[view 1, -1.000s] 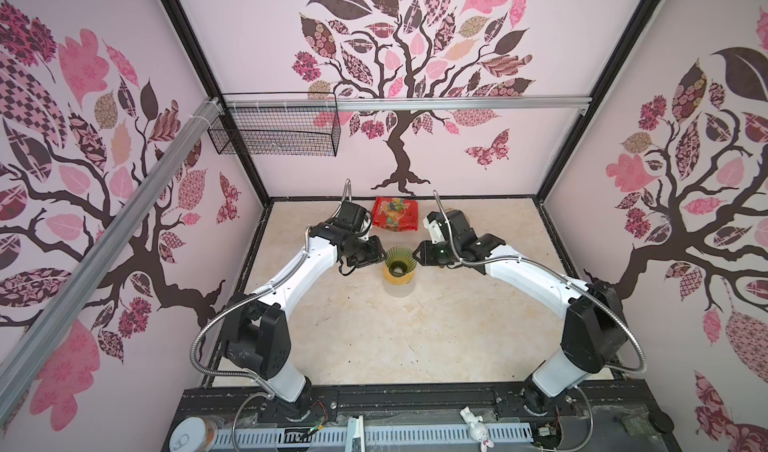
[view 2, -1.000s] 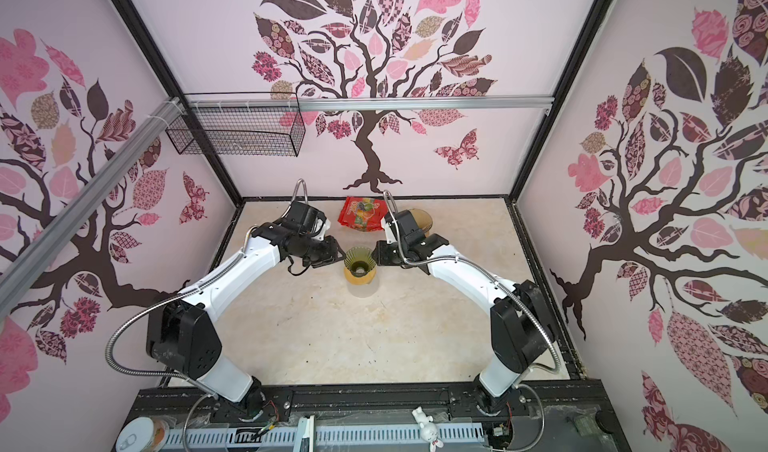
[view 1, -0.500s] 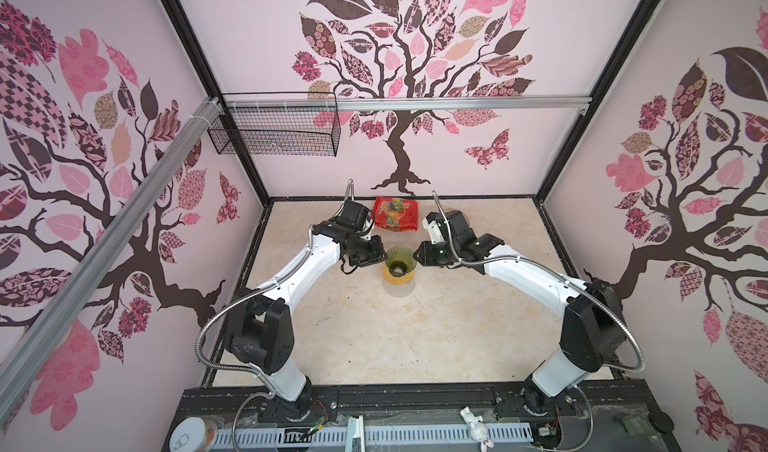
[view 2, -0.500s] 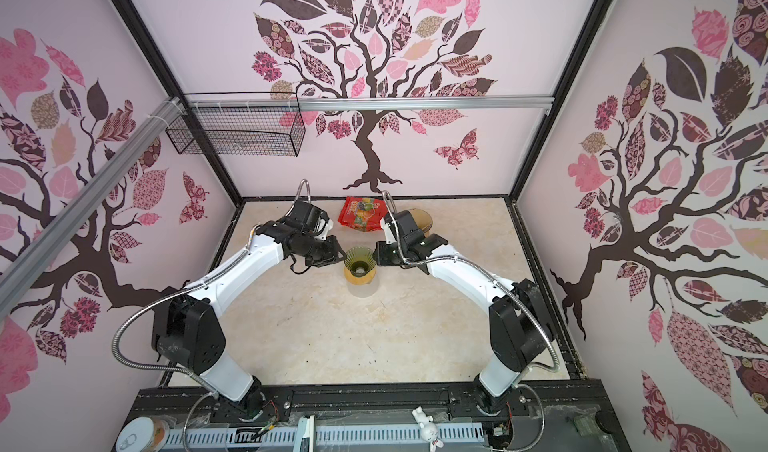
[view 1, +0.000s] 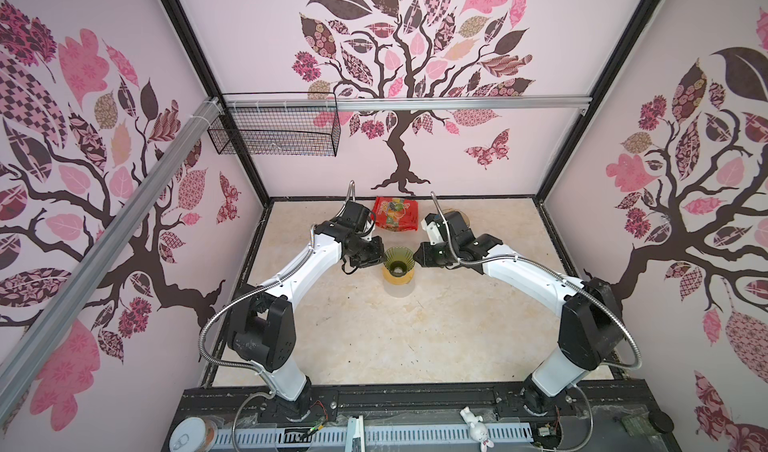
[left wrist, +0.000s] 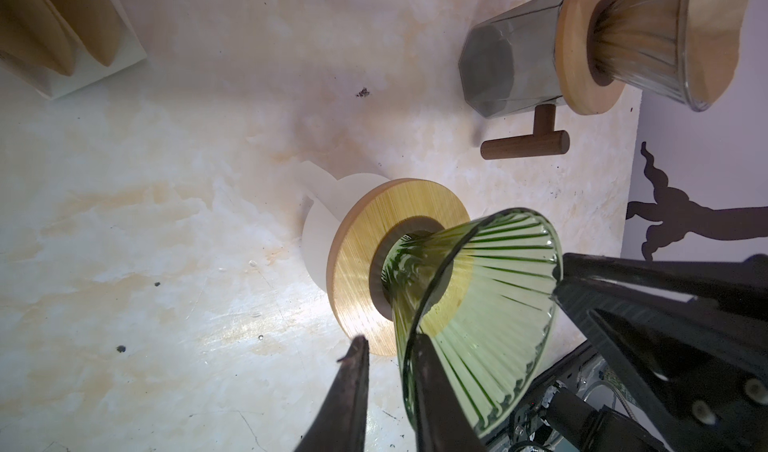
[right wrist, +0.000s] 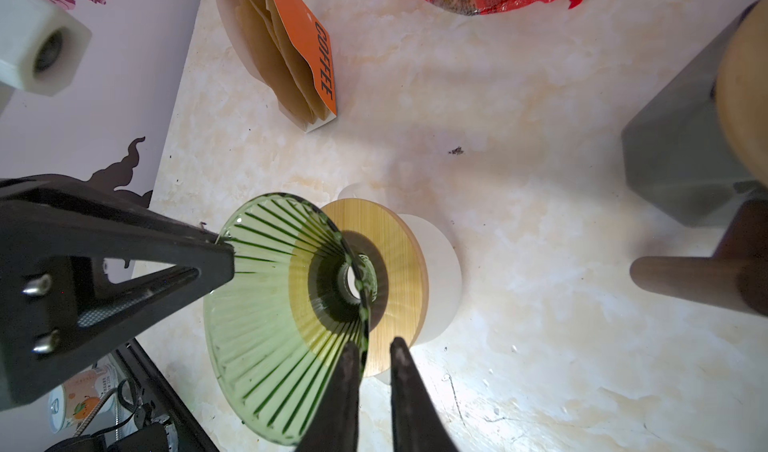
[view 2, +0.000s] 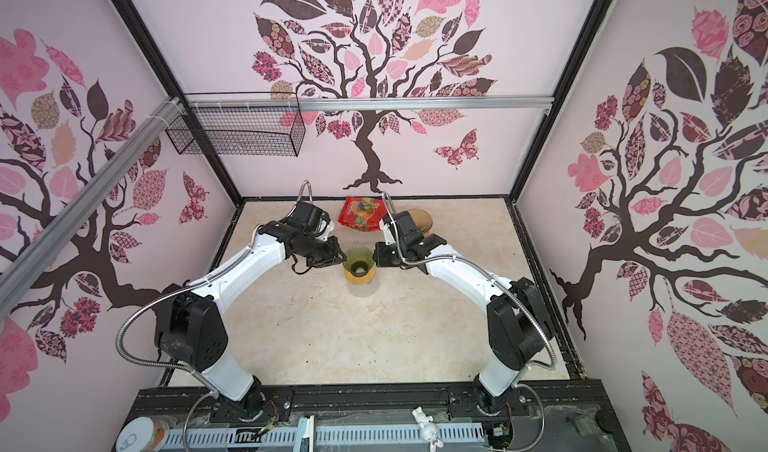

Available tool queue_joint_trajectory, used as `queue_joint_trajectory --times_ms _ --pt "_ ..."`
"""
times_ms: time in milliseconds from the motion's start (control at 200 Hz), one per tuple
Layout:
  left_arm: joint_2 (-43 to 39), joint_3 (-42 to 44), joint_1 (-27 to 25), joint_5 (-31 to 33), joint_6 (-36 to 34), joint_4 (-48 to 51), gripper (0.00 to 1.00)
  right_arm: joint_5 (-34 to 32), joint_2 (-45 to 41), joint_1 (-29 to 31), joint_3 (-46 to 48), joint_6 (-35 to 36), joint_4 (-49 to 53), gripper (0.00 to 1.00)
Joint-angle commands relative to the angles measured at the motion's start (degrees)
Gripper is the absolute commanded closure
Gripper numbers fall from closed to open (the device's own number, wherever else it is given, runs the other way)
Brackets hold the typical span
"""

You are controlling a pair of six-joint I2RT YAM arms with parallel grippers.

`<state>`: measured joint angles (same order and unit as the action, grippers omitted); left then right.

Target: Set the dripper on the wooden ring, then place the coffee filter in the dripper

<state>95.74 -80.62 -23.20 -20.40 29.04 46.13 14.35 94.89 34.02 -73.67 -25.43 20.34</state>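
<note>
A green ribbed glass dripper (view 1: pixel 398 263) (view 2: pixel 359 263) stands on a wooden ring (left wrist: pixel 374 242) over a white cup mid-table. My left gripper (left wrist: pixel 390 340) (view 1: pixel 380 258) straddles its rim: one finger lies inside the cone against the glass, the other hangs outside with a gap. My right gripper (right wrist: pixel 375 342) (view 1: pixel 415 258) straddles the opposite rim the same way, narrowly open. Brown paper coffee filters (right wrist: pixel 282 55) sit fanned in an orange box marked COFFEE near the back wall. They also show at the edge of the left wrist view (left wrist: pixel 50 26). No filter is in either gripper.
A second, clear dripper (left wrist: pixel 665 34) with brown paper inside sits on a grey glass cup (left wrist: pixel 507 63) with a wooden handle, behind my right arm (view 2: pixel 419 221). A red snack bag (view 1: pixel 395 215) lies at the back. A wire basket (view 1: pixel 274 134) hangs on the back wall.
Both grippers' jaws have narrowed around the green dripper's rim. The left gripper has edged slightly toward the dripper; the dripper itself has not moved.
</note>
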Motion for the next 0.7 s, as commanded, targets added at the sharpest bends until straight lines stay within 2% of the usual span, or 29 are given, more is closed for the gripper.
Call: queue_joint_trajectory --times_ms 0,245,440,695 --pt "0.57 -2.71 -0.17 -0.63 -0.38 -0.30 0.80 0.75 1.91 0.34 -2.18 0.91 0.08 0.83" --pt "0.88 -2.41 -0.13 -1.31 -0.65 -0.59 0.83 0.78 2.75 1.02 -3.32 1.06 0.42 0.84" --pt "1.46 -2.00 -0.18 -1.14 -0.86 -0.41 0.91 0.26 3.19 1.22 -3.83 1.09 0.77 0.87" --pt "2.29 -1.92 -0.09 -1.84 -1.17 -0.25 0.98 0.15 5.15 1.22 -5.72 1.91 3.63 0.94"
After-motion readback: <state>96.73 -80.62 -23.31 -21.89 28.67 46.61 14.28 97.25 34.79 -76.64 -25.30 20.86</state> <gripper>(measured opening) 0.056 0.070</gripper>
